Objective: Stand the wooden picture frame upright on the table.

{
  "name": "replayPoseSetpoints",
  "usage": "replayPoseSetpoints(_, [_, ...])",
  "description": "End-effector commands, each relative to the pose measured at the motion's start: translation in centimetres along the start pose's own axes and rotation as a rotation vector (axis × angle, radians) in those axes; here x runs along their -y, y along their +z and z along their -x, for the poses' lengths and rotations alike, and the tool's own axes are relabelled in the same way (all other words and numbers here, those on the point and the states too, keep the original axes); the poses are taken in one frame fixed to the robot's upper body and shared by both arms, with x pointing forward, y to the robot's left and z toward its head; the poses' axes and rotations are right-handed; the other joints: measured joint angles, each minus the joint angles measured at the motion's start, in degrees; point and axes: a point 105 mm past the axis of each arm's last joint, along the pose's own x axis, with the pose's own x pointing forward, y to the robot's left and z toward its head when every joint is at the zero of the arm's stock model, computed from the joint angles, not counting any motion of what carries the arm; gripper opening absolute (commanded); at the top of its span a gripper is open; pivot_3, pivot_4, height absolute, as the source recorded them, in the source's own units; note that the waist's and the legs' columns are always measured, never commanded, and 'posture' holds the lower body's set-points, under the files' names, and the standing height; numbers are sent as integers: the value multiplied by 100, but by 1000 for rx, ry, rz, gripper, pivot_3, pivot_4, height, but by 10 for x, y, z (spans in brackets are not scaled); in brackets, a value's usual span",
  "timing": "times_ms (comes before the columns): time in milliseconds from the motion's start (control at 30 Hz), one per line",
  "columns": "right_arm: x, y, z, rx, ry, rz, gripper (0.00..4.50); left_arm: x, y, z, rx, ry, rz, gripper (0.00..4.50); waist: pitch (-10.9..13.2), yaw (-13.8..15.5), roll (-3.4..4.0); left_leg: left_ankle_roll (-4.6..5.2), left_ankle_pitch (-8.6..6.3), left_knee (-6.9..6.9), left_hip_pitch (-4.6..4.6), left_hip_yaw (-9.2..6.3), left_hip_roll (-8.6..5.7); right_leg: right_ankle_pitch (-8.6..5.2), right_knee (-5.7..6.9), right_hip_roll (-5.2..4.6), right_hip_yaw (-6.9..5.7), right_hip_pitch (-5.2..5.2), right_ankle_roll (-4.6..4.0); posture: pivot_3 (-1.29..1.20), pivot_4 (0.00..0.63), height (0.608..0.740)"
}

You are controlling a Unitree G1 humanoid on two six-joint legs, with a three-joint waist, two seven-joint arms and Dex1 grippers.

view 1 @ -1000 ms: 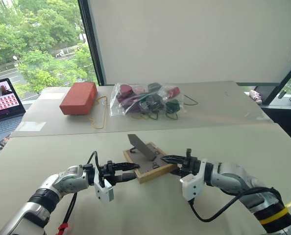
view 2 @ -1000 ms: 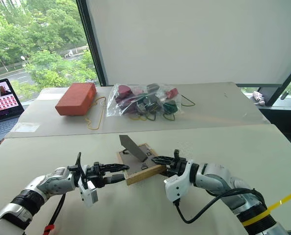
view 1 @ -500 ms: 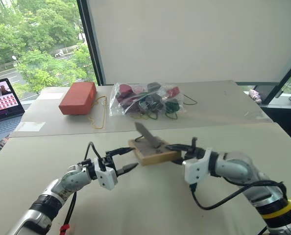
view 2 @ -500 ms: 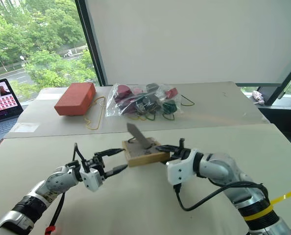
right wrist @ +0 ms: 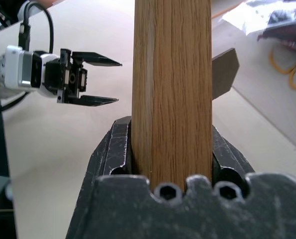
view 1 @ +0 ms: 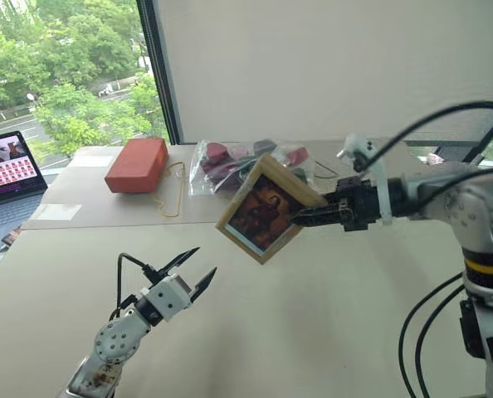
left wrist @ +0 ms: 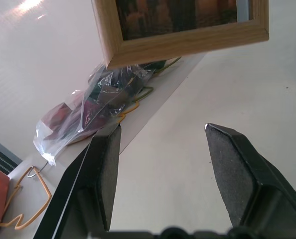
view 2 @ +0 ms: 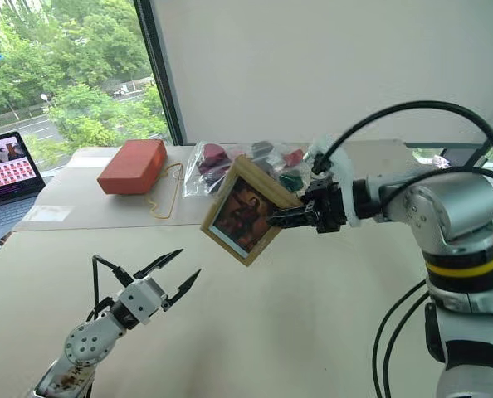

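The right gripper (view 1: 300, 217) is clamped on the wooden picture frame (view 1: 266, 207), holding it tilted in the air above the table (view 1: 313, 323), picture facing the robot. The left gripper (view 1: 193, 269), at seven o'clock from the frame, stands apart and empty. The carry step seems in hand; next the frame likely needs levelling and lowering onto its fold-out stand (right wrist: 224, 72).

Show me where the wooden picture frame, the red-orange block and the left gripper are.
wooden picture frame (view 1: 263, 213): left eye view, on the portrait picture.
red-orange block (view 1: 135, 164): left eye view, on its top face.
left gripper (view 1: 192, 269): left eye view, midway between the fingertips.

Table (view 1: 313, 315) w/ red block (view 1: 135, 165), bag (view 1: 230, 162), laptop (view 1: 6, 178)
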Motion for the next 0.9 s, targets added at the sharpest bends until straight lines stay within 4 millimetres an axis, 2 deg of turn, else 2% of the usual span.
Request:
replayPoseSetpoints(33, [12, -21, -8, -90, -20, -41, 1225, -8, 12, 0, 31, 32, -28, 2882, 0, -4, 0, 0, 0, 0, -4, 1, 0, 0, 3, -1, 0, -3, 0, 0, 150, 740])
replayPoseSetpoints(167, [15, -40, -21, -162, 24, -56, 1225, -8, 13, 2, 28, 38, -27, 2882, -2, -46, 3, 11, -6, -5, -8, 5, -1, 1, 11, -3, 1, -8, 2, 0, 150, 740])
replayPoseSetpoints(300, [17, -44, -25, -182, 44, -63, 1225, -8, 14, 1, 32, 40, -30, 2882, -3, -65, 4, 16, -9, -4, -2, 5, 0, 1, 0, -2, 1, -3, 2, 0, 150, 740])
replayPoseSetpoints(367, [18, -44, -26, -183, 46, -63, 2241, -7, 14, 1, 32, 41, -29, 2960, -3, -59, 3, 16, -9, -1, 2, 5, 0, 0, -6, -2, 2, -3, 1, 0, 150, 740])
replayPoseSetpoints(567, [22, -34, -30, -152, 35, -71, 4215, -5, 14, 0, 36, 42, -20, 2960, -2, -42, 4, 13, -7, 1, -5, 4, 0, 0, 2, -1, 3, -10, 1, 0, 150, 740])
replayPoseSetpoints(600, [21, -32, -29, -146, 37, -71, 4431, -4, 14, -1, 37, 39, -19, 2960, -2, -42, 4, 13, -7, 1, -5, 3, 0, 0, 3, -1, 2, -10, 1, 0, 150, 740])
replayPoseSetpoints(800, [20, -39, -19, -157, 16, -87, 4431, -4, 14, -2, 41, 35, -17, 2960, -2, -33, 4, 14, -8, 0, -10, 3, 0, 1, 2, -2, 1, -10, 1, 0, 150, 740])
replayPoseSetpoints(900, [18, -56, -2, -178, -30, -104, 4431, -3, 14, -1, 44, 26, -18, 2960, -2, 24, 4, 14, -8, 0, -15, -2, -1, 1, -2, -3, -6, -6, 2, 0, 150, 740])
